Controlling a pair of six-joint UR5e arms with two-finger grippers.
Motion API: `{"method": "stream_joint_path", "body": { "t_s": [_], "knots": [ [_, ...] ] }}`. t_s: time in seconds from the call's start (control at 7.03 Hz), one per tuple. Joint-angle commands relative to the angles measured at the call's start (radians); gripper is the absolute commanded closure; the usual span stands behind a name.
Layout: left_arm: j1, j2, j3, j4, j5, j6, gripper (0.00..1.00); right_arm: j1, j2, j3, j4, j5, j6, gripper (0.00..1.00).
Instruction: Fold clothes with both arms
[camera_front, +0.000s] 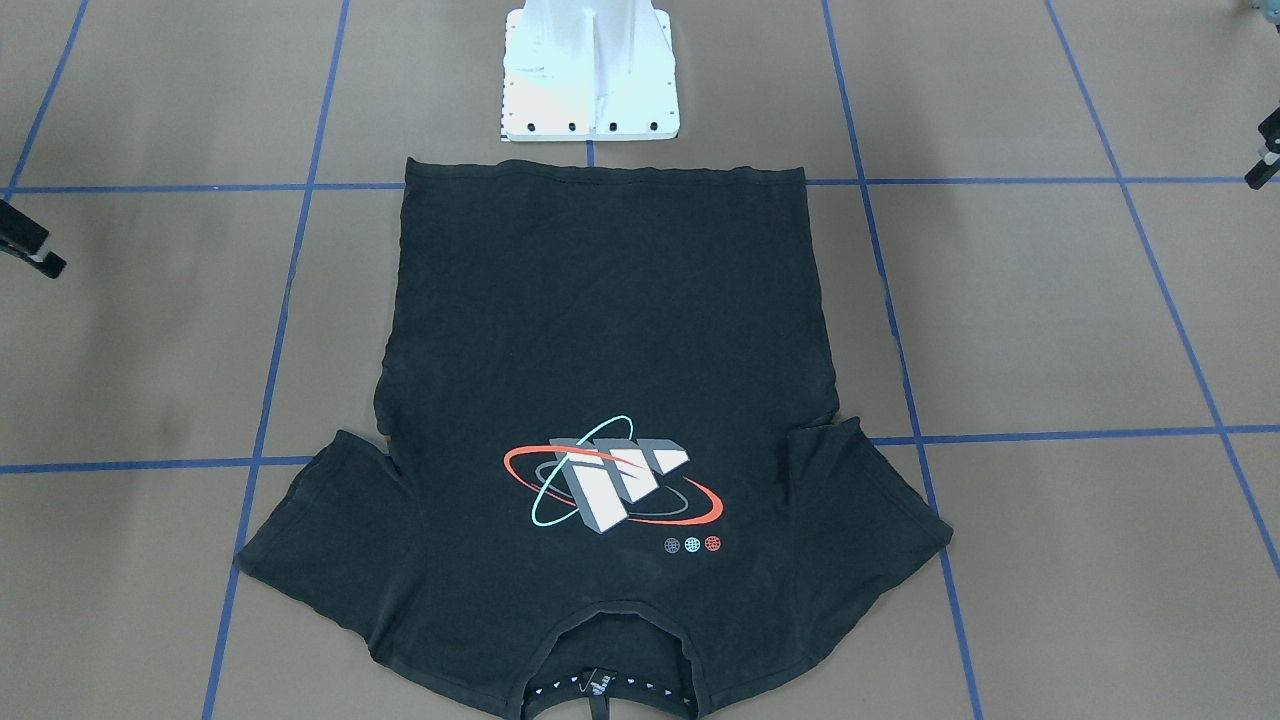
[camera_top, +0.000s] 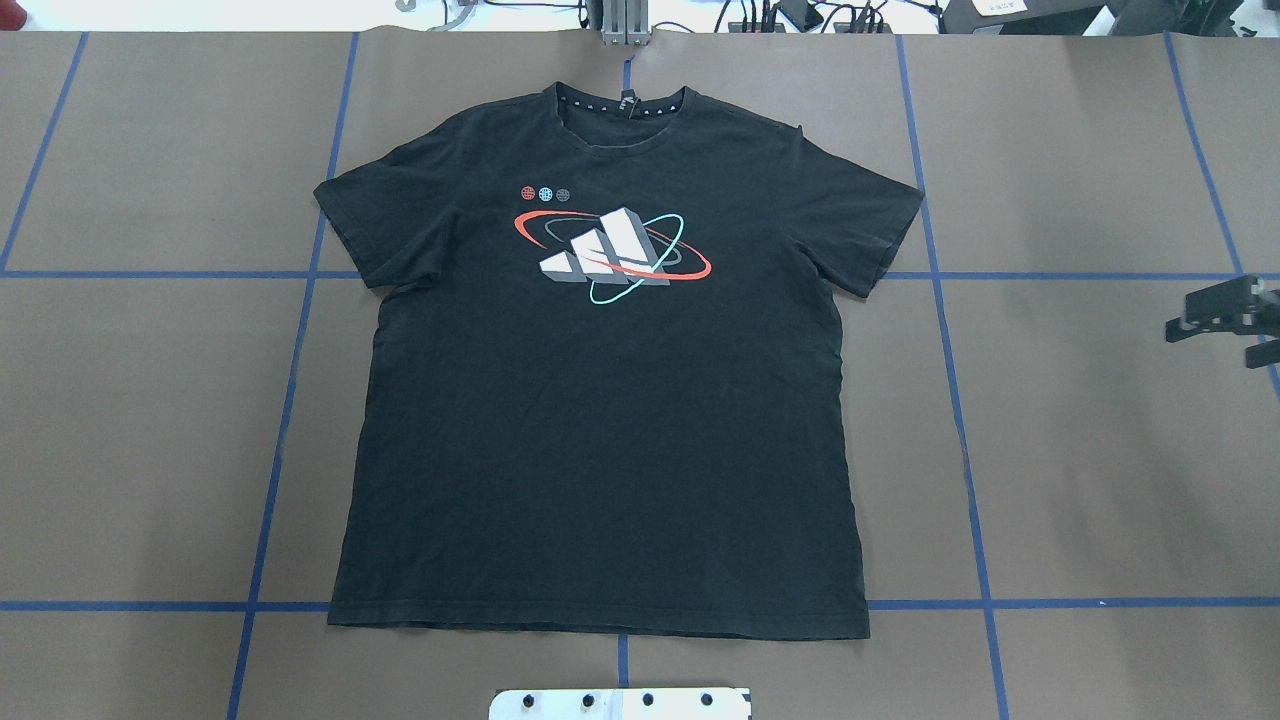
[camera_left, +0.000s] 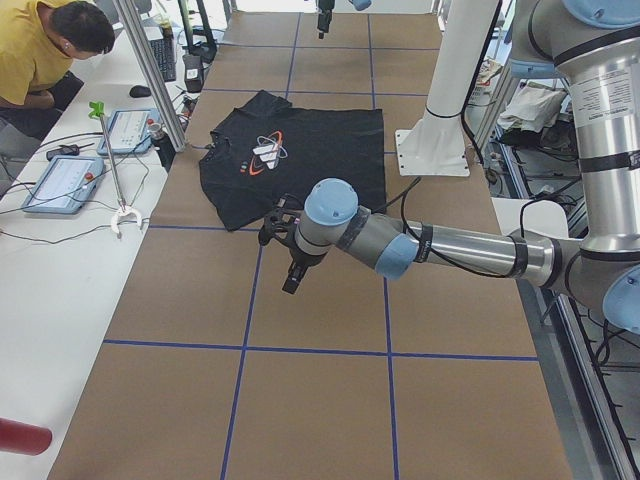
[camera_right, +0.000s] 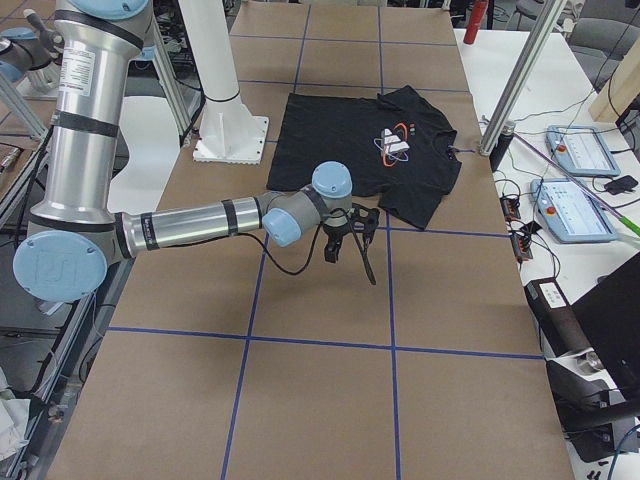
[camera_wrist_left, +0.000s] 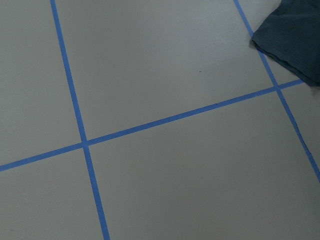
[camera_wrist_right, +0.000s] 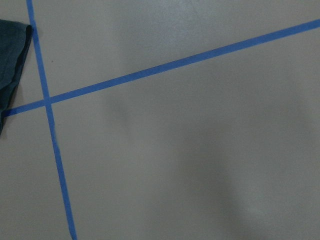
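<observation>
The black T-shirt (camera_top: 600, 400) lies flat and spread out mid-table, logo (camera_top: 612, 250) facing up, collar on the far side from the robot and hem by the base. My right gripper (camera_top: 1215, 340) hovers open over bare table beyond the shirt's sleeve, also visible at the left edge of the front-facing view. My left gripper (camera_front: 1258, 155) hangs open off the other sleeve; the overhead view does not catch it. Each wrist view shows only a corner of the T-shirt (camera_wrist_left: 295, 40) (camera_wrist_right: 10, 65) and taped table.
Blue tape lines (camera_top: 290, 400) grid the brown table. The white base plate (camera_top: 620, 703) sits just behind the hem. A person in a yellow top (camera_left: 40, 50) sits at a side bench with control pendants (camera_left: 60, 180). Aluminium posts (camera_right: 510, 90) stand at the far edge.
</observation>
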Motion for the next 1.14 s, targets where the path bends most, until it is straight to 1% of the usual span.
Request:
{"method": "stream_joint_path", "body": {
  "t_s": [0.0,0.14,0.28,0.43,0.57,0.71,0.85,1.0],
  "knots": [
    [0.001,0.001,0.002,-0.002,0.0,-0.001,0.0,-0.054,0.171,-0.118,0.023,-0.089,0.105,0.01],
    [0.004,0.003,0.0,-0.002,-0.002,-0.001,0.0,-0.056,0.33,-0.228,0.023,-0.094,0.223,0.01],
    [0.004,0.003,0.0,-0.001,-0.002,-0.001,0.0,-0.069,0.434,-0.319,0.024,-0.11,0.275,0.02],
    [0.004,0.003,0.002,-0.002,0.0,-0.001,0.0,-0.112,0.512,-0.408,0.021,-0.202,0.272,0.05],
    [0.004,0.001,0.002,-0.001,0.0,0.0,0.0,-0.131,0.612,-0.521,0.032,-0.23,0.271,0.06],
    [0.004,0.001,0.0,-0.001,0.0,-0.001,0.0,-0.138,0.646,-0.589,0.085,-0.235,0.262,0.12],
    [0.004,0.001,0.0,-0.001,0.0,-0.003,0.0,-0.146,0.666,-0.64,0.127,-0.288,0.249,0.17],
    [0.004,0.003,0.0,-0.002,0.0,-0.001,0.0,-0.177,0.685,-0.668,0.136,-0.38,0.234,0.18]
  ]
}}
